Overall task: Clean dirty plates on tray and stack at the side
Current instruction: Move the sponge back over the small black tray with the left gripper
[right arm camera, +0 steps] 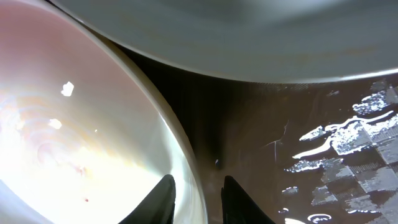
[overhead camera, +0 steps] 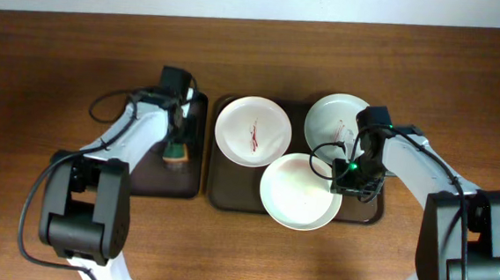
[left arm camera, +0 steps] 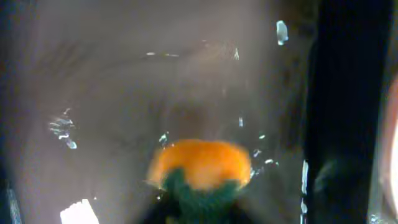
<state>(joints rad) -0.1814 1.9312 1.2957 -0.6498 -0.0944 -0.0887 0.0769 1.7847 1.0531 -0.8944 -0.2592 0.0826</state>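
Three white plates lie on the dark tray (overhead camera: 220,195). The back left plate (overhead camera: 252,131) and the back right plate (overhead camera: 338,120) carry red smears. The front plate (overhead camera: 297,193) looks nearly clean, with a faint pink film, and it also fills the left of the right wrist view (right arm camera: 74,130). My right gripper (overhead camera: 350,177) (right arm camera: 198,198) is part open over its right rim, one finger inside and one outside. My left gripper (overhead camera: 177,145) is shut on an orange and green sponge (left arm camera: 199,163), pressed down on the smaller left tray (overhead camera: 146,181).
The smaller dark tray sits left of the plate tray, with wet streaks on it (left arm camera: 62,127). The back right plate's edge (right arm camera: 249,37) is close above my right fingers. The wooden table (overhead camera: 43,73) surrounds both trays.
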